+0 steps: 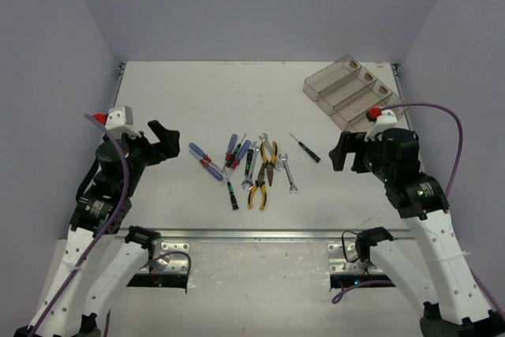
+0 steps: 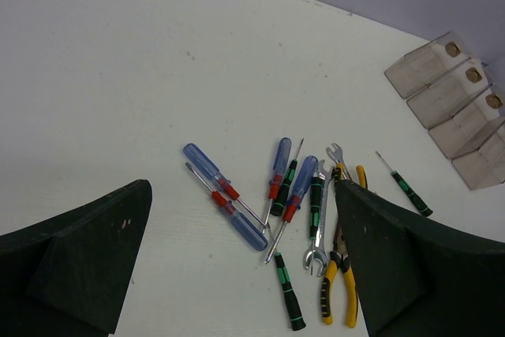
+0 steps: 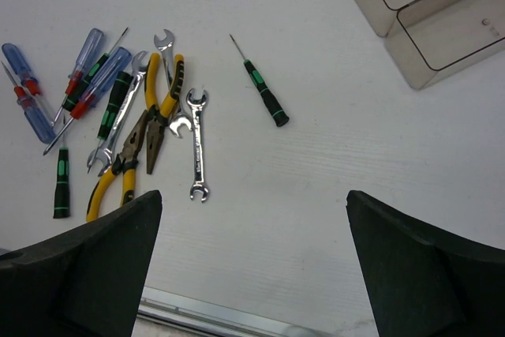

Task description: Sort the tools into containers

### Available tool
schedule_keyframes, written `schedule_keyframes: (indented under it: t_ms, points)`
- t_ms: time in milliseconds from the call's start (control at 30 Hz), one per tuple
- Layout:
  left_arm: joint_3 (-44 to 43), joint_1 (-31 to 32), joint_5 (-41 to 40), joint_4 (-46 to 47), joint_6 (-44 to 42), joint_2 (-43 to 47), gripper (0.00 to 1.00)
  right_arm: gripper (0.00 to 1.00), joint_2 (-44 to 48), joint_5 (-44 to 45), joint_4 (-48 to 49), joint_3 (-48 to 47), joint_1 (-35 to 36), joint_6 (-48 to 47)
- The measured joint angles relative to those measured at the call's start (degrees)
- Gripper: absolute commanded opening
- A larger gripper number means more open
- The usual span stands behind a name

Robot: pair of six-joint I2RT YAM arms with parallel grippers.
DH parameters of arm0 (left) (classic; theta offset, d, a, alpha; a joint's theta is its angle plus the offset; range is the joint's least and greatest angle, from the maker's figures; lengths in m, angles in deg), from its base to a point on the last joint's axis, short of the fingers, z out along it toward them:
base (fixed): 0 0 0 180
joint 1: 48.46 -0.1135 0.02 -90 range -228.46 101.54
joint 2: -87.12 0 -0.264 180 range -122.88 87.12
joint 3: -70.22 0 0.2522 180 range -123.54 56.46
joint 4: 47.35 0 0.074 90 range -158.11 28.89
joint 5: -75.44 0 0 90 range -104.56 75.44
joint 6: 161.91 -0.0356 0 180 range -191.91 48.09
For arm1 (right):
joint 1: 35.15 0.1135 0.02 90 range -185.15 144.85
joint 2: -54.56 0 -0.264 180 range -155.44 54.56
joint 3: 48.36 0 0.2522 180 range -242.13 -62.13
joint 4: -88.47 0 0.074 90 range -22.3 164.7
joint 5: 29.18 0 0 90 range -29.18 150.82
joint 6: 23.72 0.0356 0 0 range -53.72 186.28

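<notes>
Tools (image 1: 248, 165) lie mid-table in a loose heap. None is yet in the containers (image 1: 351, 92), the clear four-bin tray at the far right corner, which looks bare inside. One black-and-green screwdriver (image 3: 264, 96) lies apart from the heap, on the side toward the tray. The left gripper (image 1: 166, 141) and right gripper (image 1: 338, 155) both hang above the table, jaws spread wide and holding nothing.

That lone screwdriver looks like the sound first pick for the right arm. Nothing touches it, so the fingers can close across the handle rather than the thin shaft, and it can then be laid lengthwise in one bin. The heap wants more care: the yellow-and-black pliers (image 3: 142, 144) cross each other, with silver wrenches (image 3: 197, 144) threaded among them.

Which tool lies uppermost there I cannot tell. The blue-and-red screwdrivers (image 2: 229, 195) overlap too. The right arm hides part of the nearest bin in the top view, and both wrist views crop the tray.
</notes>
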Motion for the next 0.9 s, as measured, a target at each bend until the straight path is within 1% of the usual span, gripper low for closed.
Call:
schedule_keyframes:
  t_ms: [367,533,633,700,800,900]
  points:
    - [0.0,0.0,0.7,0.3,-0.1,0.2,1.0,0.99,-1.0,-2.7,0.0,0.0,0.0,-0.2]
    - [0.0,0.0,0.7,0.4,-0.1,0.0,1.0,0.99,-3.7,-3.6,0.0,-0.2,0.0,-0.2]
    - [0.0,0.0,0.7,0.4,-0.1,-0.6,1.0,0.99,-7.2,-3.9,0.0,-1.0,0.0,0.9]
    - [0.0,0.0,0.7,0.4,-0.1,-1.4,1.0,0.98,-11.5,-4.1,0.0,-2.3,0.2,1.9]
    - [0.0,0.0,0.5,0.3,-0.1,-2.3,1.0,0.95,-18.4,-3.4,1.8,-3.9,1.8,3.2]
    - [0.0,0.0,0.4,0.3,-0.1,-2.8,1.0,0.9,-26.2,-0.7,3.5,-5.5,5.3,2.5]
